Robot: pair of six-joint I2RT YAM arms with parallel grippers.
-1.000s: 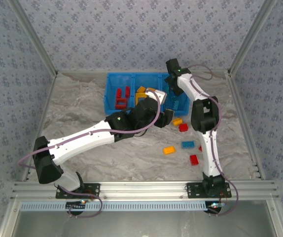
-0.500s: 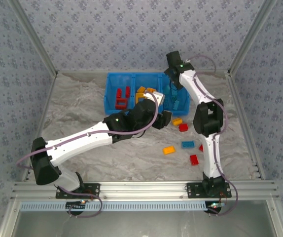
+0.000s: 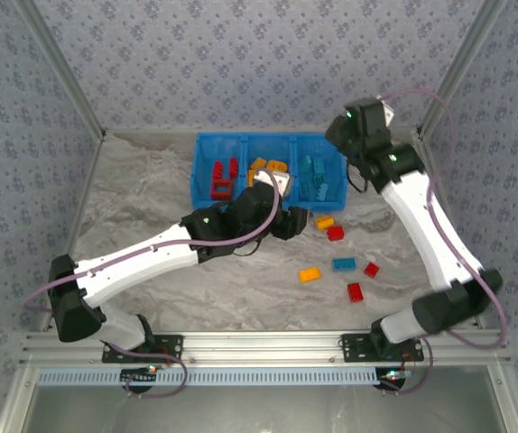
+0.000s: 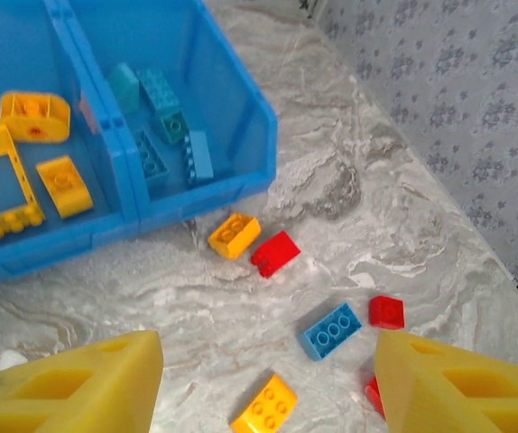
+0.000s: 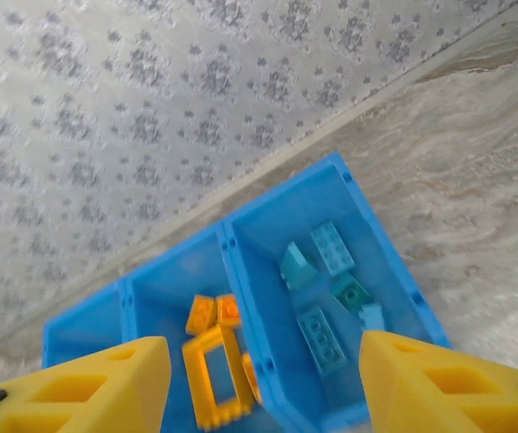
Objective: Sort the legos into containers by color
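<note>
The left pincer (image 4: 263,361) hovers with its fingers apart and empty over the loose legos (image 3: 335,233) on the bench (image 4: 421,225). An orange brick (image 4: 264,406) lies just below it and a blue brick (image 4: 332,330) just beyond. The right pincer (image 5: 263,379), also spread and empty, hangs high off the blue bin (image 4: 205,191), looking down at teal bricks (image 5: 318,329) in the right compartment (image 5: 385,271). A second ago it was over that compartment; it has since lifted and swung right.
</note>
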